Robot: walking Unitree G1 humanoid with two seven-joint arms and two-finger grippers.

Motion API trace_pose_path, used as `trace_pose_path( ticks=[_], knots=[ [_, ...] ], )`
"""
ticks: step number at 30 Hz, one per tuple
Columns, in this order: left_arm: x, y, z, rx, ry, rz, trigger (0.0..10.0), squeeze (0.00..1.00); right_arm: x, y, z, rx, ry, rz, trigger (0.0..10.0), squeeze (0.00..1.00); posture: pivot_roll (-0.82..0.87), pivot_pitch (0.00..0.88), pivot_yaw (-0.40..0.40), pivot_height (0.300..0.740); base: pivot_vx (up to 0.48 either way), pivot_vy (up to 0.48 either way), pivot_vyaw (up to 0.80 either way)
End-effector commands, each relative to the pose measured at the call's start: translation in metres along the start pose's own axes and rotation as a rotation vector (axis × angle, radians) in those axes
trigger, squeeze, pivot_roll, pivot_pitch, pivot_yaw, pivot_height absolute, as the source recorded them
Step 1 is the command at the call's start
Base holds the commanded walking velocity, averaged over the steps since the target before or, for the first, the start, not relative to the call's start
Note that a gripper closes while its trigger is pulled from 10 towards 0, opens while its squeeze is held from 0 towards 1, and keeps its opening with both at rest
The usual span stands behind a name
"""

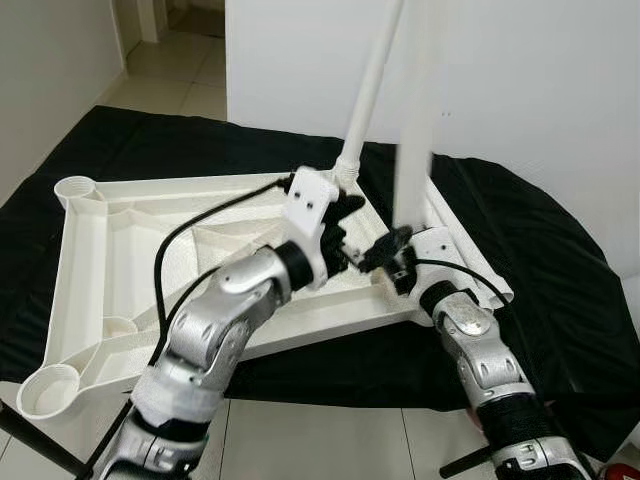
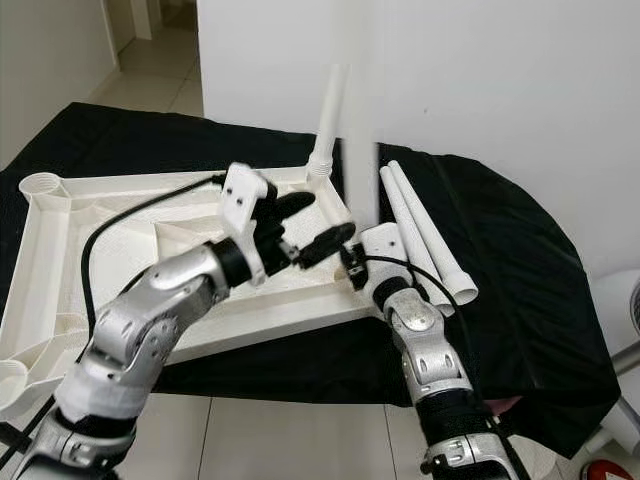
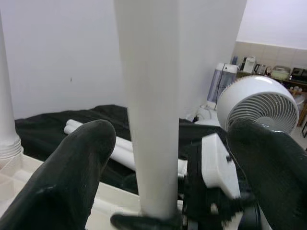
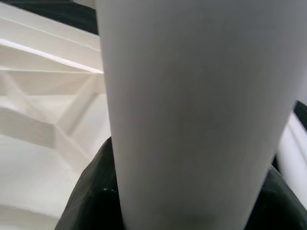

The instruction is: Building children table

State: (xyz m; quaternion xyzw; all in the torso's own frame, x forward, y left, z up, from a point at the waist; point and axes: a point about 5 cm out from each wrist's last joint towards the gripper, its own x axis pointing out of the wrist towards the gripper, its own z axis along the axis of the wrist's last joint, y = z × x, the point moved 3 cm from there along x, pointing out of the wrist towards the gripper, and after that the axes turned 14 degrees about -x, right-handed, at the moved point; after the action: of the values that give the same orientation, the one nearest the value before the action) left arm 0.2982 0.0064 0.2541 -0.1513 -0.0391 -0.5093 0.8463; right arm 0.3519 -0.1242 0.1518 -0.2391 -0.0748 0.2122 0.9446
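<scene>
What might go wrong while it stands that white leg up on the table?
The right hand grips the upright white plastic leg low down, so the long leg may tip. The left hand is open around it, not steadying. The upturned white plastic tabletop lies on a loose black cloth and may slide under pressure.

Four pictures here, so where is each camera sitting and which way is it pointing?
Left eye: on the head, looking down at the upturned tabletop on black cloth; both silver arms show.
Right eye: beside it, same scene, plus two spare legs.
Left wrist: looks along the open left claw at the upright leg; a fan stands behind.
Right wrist: right claw shut on that leg.
Both wrist views share the leg.
</scene>
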Motion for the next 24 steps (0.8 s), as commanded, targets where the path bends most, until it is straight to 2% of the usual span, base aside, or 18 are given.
trace_pose_path(
  ticks=[1,4,15,20,21,22,23,24],
  knots=[
    [0.004,0.002,-0.003,-0.014,0.015,0.021,10.0,0.0,-0.003,0.002,0.0,0.0,-0.008,0.041,10.0,0.0,0.03,0.0,-0.133,0.74,0.0,0.0,0.0],
    [0.009,0.006,0.0,-0.014,0.01,0.038,10.0,0.0,-0.004,0.009,0.003,0.0,-0.03,0.115,10.0,0.0,0.03,0.0,-0.131,0.74,0.0,0.0,0.0],
    [0.017,0.016,0.011,-0.017,-0.008,0.076,10.0,0.0,-0.006,0.019,0.003,0.005,-0.04,0.204,10.0,0.0,0.03,0.0,-0.125,0.74,0.0,0.0,0.0],
    [0.02,0.019,0.022,-0.086,-0.058,0.074,10.0,0.0,-0.008,0.021,-0.002,0.001,-0.024,0.226,10.0,0.0,0.02,0.0,-0.117,0.74,0.0,0.0,0.0],
    [0.02,0.019,0.024,-0.098,-0.066,0.07,7.3,0.0,-0.008,0.022,-0.003,0.001,-0.021,0.227,10.0,0.0,0.02,0.0,-0.117,0.74,0.0,0.0,0.0],
    [0.02,0.019,0.026,-0.123,-0.082,0.062,2.9,0.0,-0.009,0.022,-0.003,0.003,-0.021,0.228,10.0,0.0,0.02,0.0,-0.117,0.74,0.0,0.0,0.0],
    [0.019,0.016,0.029,-0.154,-0.102,0.032,0.0,0.0,-0.009,0.021,-0.003,0.004,-0.022,0.228,10.0,0.0,0.02,0.0,-0.118,0.74,0.0,0.0,0.0],
    [0.019,0.016,0.029,-0.154,-0.102,0.032,0.0,0.0,-0.009,0.021,-0.003,0.004,-0.022,0.228,10.0,0.0,0.02,0.0,-0.118,0.74,0.0,0.0,0.0]
  ],
)
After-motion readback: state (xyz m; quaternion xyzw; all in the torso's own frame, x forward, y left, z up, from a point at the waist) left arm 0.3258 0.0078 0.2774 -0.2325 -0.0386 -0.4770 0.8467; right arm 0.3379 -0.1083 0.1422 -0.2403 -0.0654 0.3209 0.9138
